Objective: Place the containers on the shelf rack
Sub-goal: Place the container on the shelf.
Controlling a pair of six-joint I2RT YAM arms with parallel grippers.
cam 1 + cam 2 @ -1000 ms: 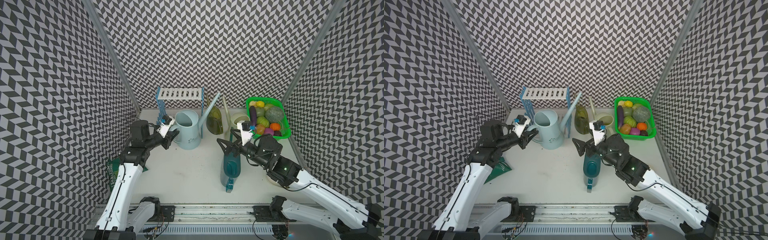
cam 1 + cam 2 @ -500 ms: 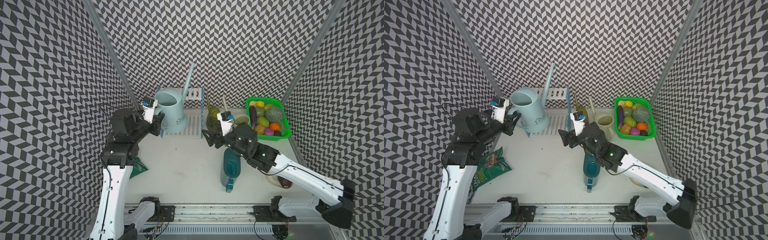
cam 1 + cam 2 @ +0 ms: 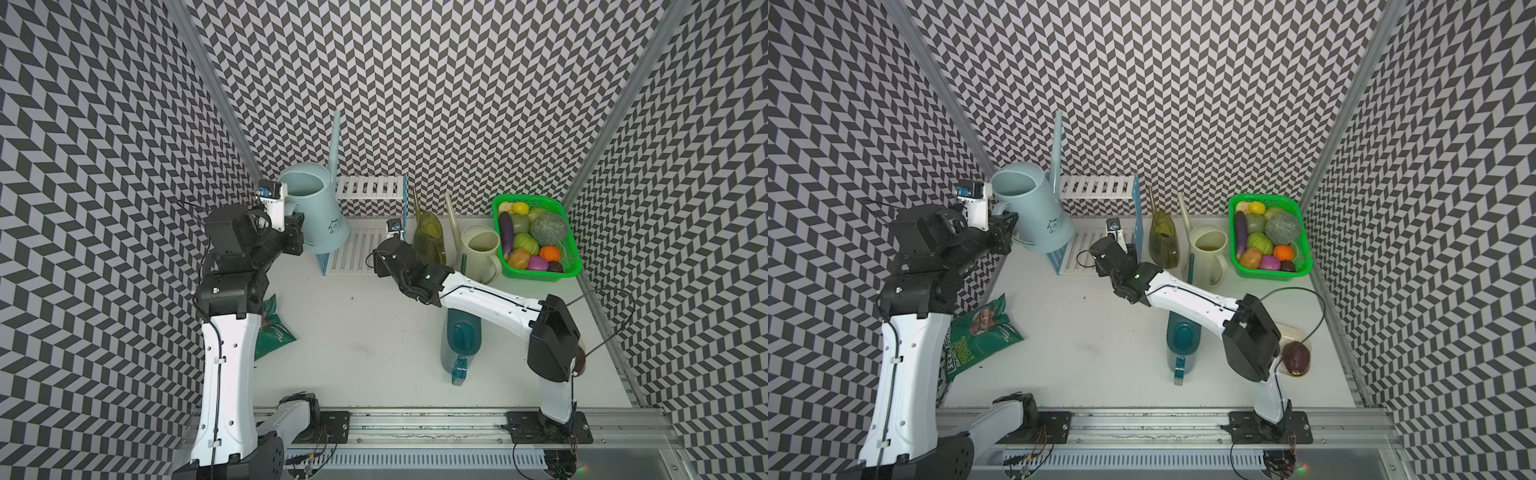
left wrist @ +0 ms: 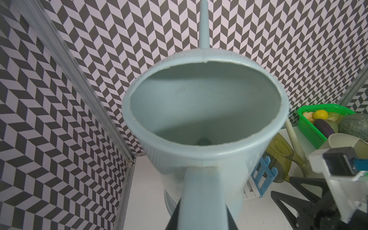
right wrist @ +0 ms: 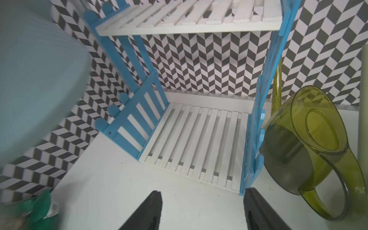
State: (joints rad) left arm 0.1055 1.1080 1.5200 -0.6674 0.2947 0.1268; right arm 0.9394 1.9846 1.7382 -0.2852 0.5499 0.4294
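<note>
The light blue watering can (image 3: 318,220), open-topped with its long spout pointing up, hangs upper left of centre at the shelf rack's (image 3: 365,195) left edge. The left gripper (image 3: 296,232) is clamped on its handle. The right gripper's (image 5: 203,211) jaws are apart and empty.

Left gripper (image 4: 202,217) clamps light blue can (image 4: 205,111) by handle (mouth toward camera).

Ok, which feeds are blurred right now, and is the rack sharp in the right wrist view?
Right wrist view: the shelf rack is sharp; the light blue watering can and green snack bag at the frame's edge are smeared. Left wrist view: that can is soft nearest the lens, its rim crisp. Both top views: sharp, evenly lit.
</note>
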